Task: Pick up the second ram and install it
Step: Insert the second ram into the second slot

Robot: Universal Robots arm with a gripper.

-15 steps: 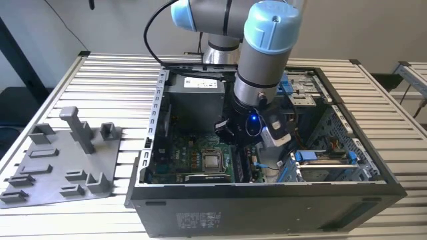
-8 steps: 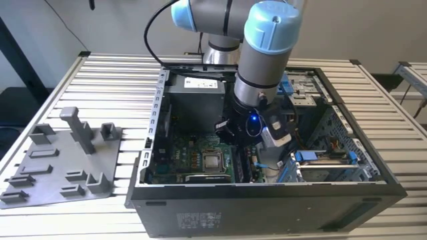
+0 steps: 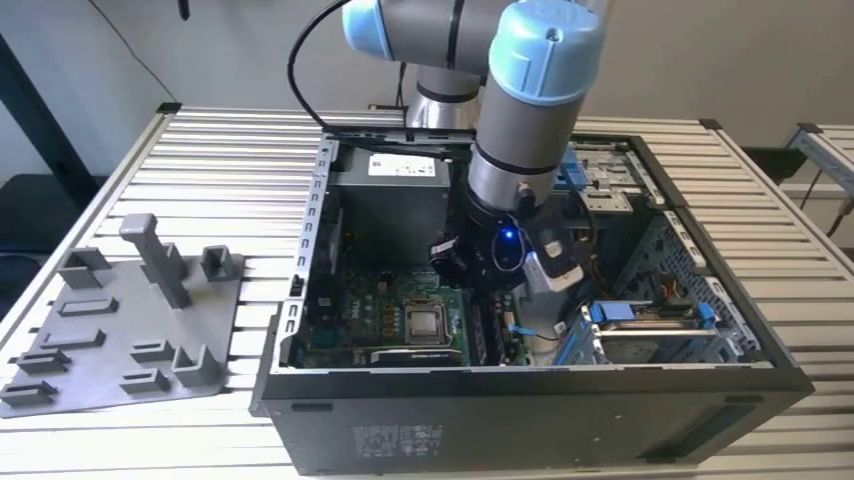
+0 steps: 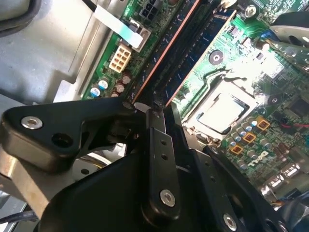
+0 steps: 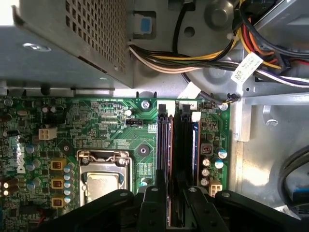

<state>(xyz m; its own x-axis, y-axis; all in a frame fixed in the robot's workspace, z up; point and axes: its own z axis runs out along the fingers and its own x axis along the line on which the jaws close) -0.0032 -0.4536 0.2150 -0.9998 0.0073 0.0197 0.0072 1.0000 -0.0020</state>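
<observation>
Gripper: down inside the open computer case, its black fingers standing over the memory slots — in both wrist views they sit close together, though whether they pinch anything cannot be told.
Second ram: a thin dark board with a reddish edge runs along the slot directly beneath the fingers; it looks seated or nearly so, beside another dark slot.
Surroundings: CPU socket just beside the slots on the green motherboard; a bundle of cables and the power supply beyond.
Tray: grey, on the slatted table, well apart at the exterior view's left.
Step in hand: judged the install stage — pressing the stick home.
Next move calls for: even, straight downward pressure, with the board kept aligned in its slot.
</observation>
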